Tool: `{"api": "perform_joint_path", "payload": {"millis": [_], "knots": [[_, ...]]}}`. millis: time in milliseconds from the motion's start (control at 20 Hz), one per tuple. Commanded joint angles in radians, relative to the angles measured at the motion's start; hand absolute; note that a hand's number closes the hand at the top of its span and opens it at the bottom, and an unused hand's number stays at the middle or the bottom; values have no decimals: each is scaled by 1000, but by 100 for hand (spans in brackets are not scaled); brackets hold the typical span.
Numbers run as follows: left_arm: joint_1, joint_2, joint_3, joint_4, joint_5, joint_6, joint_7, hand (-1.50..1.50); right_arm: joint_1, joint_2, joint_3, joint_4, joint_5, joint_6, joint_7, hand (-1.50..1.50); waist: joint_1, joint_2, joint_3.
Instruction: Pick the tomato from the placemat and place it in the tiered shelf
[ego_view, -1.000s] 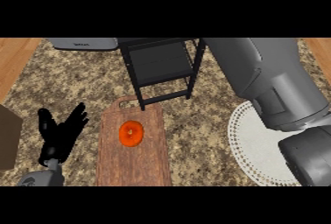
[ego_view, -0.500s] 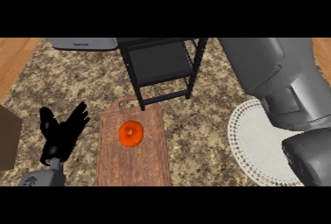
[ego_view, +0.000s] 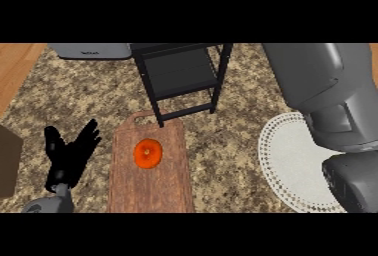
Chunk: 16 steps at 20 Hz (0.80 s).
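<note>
Left hand: we are seeing the left hand (ego_view: 69, 155) resting at the lower left of the head view, fingers straight and spread, holding nothing.
Right arm: we are seeing the right arm (ego_view: 332, 105) filling the right side as a bulky grey forearm; the right hand itself is not showing, so we cannot tell how its fingers are standing.
Board: we are noting a wooden board (ego_view: 151, 185) lying lengthwise just beside the left hand; no other mat is sitting under the fruit, so we are taking this for the placemat.
Tomato: we are finding the tomato (ego_view: 148, 153) sitting on the board, toward its far half, untouched by either hand.
Doily: we are seeing a white lace doily (ego_view: 288, 160) lying to the right, partly covered by the right arm.
Shelf: we are seeing the black tiered shelf (ego_view: 181, 75) standing just beyond the board's far end, nothing visible on its tiers.
Far edge: a grey appliance (ego_view: 90, 51) is showing at the top left.
Progress: we are judging the task barely begun; grasp, lift, carry and placing are all left.
Change: against the earlier frames, the right arm is shifting further right and looming larger; the tomato and left hand are staying put.
</note>
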Motion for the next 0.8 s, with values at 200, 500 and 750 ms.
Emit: {"api": "perform_joint_path", "payload": {"millis": [200, 500, 750], "knots": [[21, -4, 9, -8, -14, 35, 18, 0, 29, -72, 0, -130, 205, -88, 260, -150, -48, -21, 0], [37, 21, 60, 24, 25, 7, -13, 0, 160, -70, -73, -387, 205, -31, 261, -150, -73, -29, 1], [86, 2, 43, -38, 16, 25, 0, 0, 343, -36, -59, -691, 144, 139, 233, -150, -82, -36, 3]]}}
